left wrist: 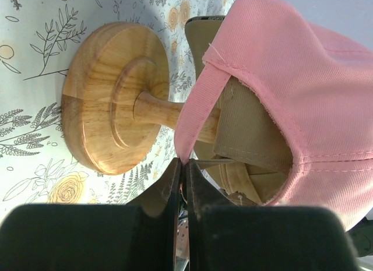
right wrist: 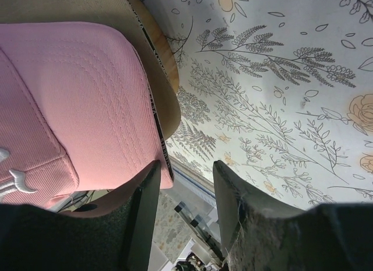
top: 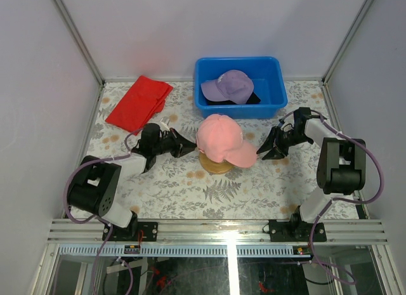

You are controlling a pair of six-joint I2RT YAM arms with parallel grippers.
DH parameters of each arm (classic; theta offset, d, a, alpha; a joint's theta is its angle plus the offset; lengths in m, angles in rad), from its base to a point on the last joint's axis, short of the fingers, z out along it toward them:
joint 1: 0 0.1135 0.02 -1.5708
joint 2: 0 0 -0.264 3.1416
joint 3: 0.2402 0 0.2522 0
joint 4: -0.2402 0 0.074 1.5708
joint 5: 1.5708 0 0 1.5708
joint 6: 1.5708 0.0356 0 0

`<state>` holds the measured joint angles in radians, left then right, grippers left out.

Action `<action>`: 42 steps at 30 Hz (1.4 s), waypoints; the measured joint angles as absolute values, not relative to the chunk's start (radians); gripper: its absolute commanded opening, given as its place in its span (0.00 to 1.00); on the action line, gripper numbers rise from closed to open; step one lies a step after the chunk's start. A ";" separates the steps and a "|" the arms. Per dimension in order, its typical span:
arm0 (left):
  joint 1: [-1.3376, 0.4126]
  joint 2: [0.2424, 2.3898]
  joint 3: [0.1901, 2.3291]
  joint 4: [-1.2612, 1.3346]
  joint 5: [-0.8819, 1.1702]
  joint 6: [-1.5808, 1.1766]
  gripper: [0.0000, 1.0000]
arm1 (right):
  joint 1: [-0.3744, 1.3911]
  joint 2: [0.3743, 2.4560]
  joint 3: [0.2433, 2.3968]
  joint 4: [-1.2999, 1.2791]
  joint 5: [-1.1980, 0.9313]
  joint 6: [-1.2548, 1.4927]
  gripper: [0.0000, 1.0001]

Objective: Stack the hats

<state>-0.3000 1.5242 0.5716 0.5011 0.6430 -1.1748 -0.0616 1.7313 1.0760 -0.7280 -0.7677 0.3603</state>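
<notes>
The bin point(top: 199, 79) holds the purple cap point(top: 228, 85). On the stand point(left wrist: 105, 108), the pink cap point(top: 219, 137) tops the tan cap point(left wrist: 250, 131). It is probably light and soft, with a stiff brim. The left gripper point(left wrist: 183, 167) is closed at its back hem, hold unclear. The right gripper point(right wrist: 186, 172) is part-open beside the brim, likely the firmest hold.

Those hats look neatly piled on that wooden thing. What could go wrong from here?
1. The left jaws are shut right at the rear edge of the pink corduroy cap; a tug could drag it off the tan fabric cap or tip the wooden goblet-shaped stand.
2. The right jaws stand open beside the pink brim; a brush could twist the cap askew.
</notes>
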 measured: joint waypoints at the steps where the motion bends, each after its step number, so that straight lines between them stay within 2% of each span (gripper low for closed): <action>1: -0.300 1.527 0.571 0.502 0.645 -1.171 0.00 | -0.062 1.726 1.076 -0.728 -0.767 0.363 0.47; 7: -0.300 1.530 0.557 0.496 0.654 -1.152 0.00 | -0.062 1.669 1.155 -0.765 -0.695 0.370 0.47; 15: -0.300 1.494 0.559 0.372 0.655 -1.097 0.01 | -0.064 1.594 1.424 -0.834 -0.545 0.373 0.48; 19: -0.300 1.465 0.569 0.316 0.653 -1.074 0.11 | -0.064 1.580 1.515 -0.838 -0.500 0.381 0.52; 21: -0.300 1.461 0.583 0.281 0.646 -1.062 0.23 | -0.059 1.583 1.546 -0.827 -0.488 0.389 0.64; 22: -0.300 1.459 0.590 0.264 0.643 -1.056 0.24 | -0.057 1.589 1.562 -0.823 -0.486 0.394 0.69; 24: -0.300 1.452 0.601 0.228 0.635 -1.048 0.26 | -0.051 1.622 1.615 -0.814 -0.486 0.401 0.73; 26: -0.294 1.435 0.613 0.192 0.624 -1.041 0.35 | -0.038 1.681 1.682 -0.786 -0.488 0.404 0.74; 29: -0.277 1.402 0.631 0.149 0.615 -1.034 0.38 | -0.013 1.779 1.763 -0.727 -0.489 0.411 0.75; 33: -0.242 1.349 0.646 0.115 0.606 -1.034 0.48 | 0.020 1.909 1.867 -0.679 -0.482 0.418 0.77; 39: -0.186 1.290 0.645 0.078 0.602 -1.047 0.56 | 0.061 2.126 2.098 -0.634 -0.458 0.416 0.90; 41: -0.170 1.274 0.645 0.072 0.601 -1.056 0.58 | 0.073 2.173 2.130 -0.610 -0.452 0.418 1.00; 42: -0.164 1.267 0.645 0.070 0.601 -1.061 0.59 | 0.077 2.188 2.133 -0.595 -0.448 0.420 0.99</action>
